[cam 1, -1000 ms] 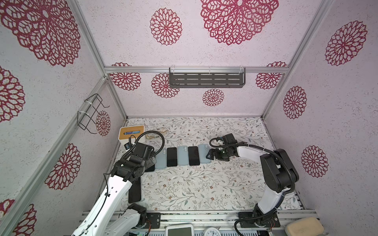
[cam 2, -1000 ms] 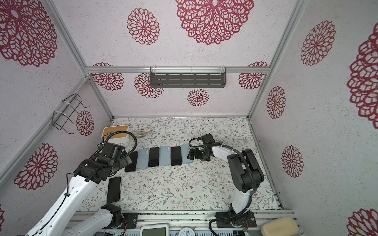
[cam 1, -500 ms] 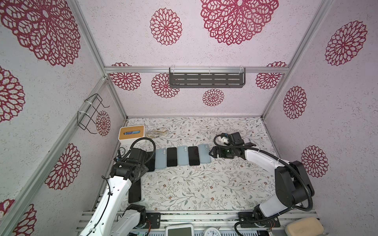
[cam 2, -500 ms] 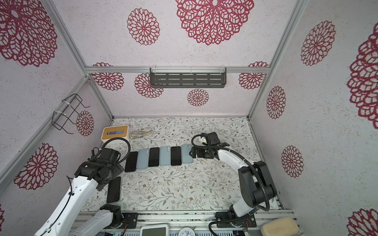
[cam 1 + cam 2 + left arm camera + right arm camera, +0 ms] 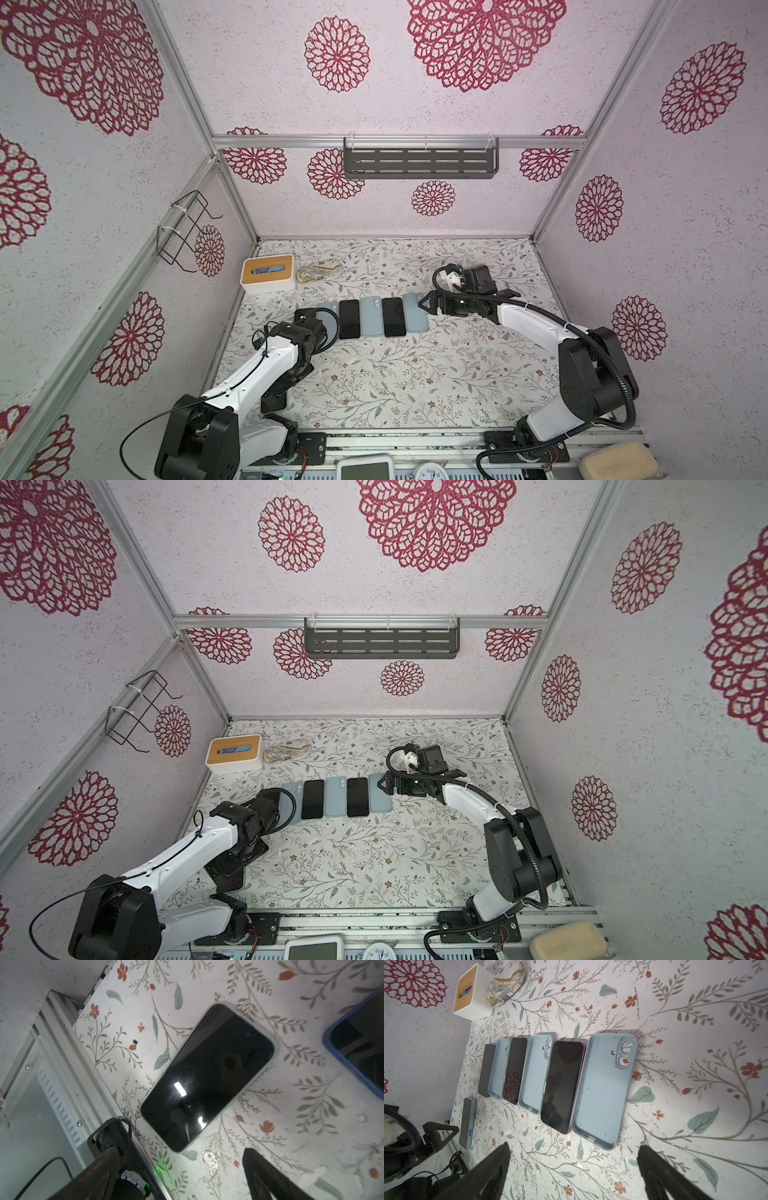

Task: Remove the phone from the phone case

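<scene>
A black phone (image 5: 207, 1076) lies screen up in a pale phone case (image 5: 275, 1048) at the table's front left, near the rail. The right wrist view shows this same phone (image 5: 467, 1124) at a slant. In both top views my left arm covers most of it. My left gripper (image 5: 180, 1167) hovers open just short of the phone's near end, nothing between its fingers (image 5: 268, 1176). My right gripper (image 5: 573, 1159) is open and empty over the table by the right end of the row, next to an empty light-blue case (image 5: 604, 1088). In a top view this right gripper (image 5: 427, 303) is raised beside that case (image 5: 415, 312).
A row of bare black phones (image 5: 349, 319) and empty light-blue cases (image 5: 371, 316) crosses the table's middle. Its leftmost phone (image 5: 357, 1047) has a blue rim. A white box with a wooden top (image 5: 268, 274) and a patterned pouch (image 5: 318, 270) sit at back left. The front rail (image 5: 68, 1047) runs beside the cased phone.
My left arm has drawn back from the row's left end and folded down over the front-left cased phone. My right arm's elbow has swung out right. Both grippers stayed open.
</scene>
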`<state>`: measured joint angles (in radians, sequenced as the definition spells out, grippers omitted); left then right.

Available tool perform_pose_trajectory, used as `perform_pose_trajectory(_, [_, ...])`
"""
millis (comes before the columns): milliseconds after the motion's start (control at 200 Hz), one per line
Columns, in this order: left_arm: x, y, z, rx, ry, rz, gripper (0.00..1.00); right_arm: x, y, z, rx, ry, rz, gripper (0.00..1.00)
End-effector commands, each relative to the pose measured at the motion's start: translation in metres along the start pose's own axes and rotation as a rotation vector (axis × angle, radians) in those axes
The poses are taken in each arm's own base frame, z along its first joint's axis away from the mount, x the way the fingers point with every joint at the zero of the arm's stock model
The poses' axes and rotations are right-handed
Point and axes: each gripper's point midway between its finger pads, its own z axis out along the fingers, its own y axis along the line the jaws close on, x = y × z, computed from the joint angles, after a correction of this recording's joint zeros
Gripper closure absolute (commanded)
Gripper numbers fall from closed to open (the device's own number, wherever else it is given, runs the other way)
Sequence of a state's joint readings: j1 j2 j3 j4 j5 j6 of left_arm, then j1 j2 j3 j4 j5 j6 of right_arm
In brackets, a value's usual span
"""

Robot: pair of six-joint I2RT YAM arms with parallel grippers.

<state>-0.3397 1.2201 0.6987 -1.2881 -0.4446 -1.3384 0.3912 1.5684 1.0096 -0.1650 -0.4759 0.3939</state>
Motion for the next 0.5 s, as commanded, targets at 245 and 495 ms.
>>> perform_pose_trajectory(245, [-0.007, -0.014, 0.001, 0.038, -0.036, 0.022, 0.00, -0.016, 0.020, -0.012, -0.071, -0.059, -0.011, 0.01])
perform_pose_trajectory(495, [-0.008, -0.014, -0.005, 0.013, -0.012, 0.003, 0.03, -0.022, 0.025, -0.016, -0.079, -0.068, -0.017, 0.01])
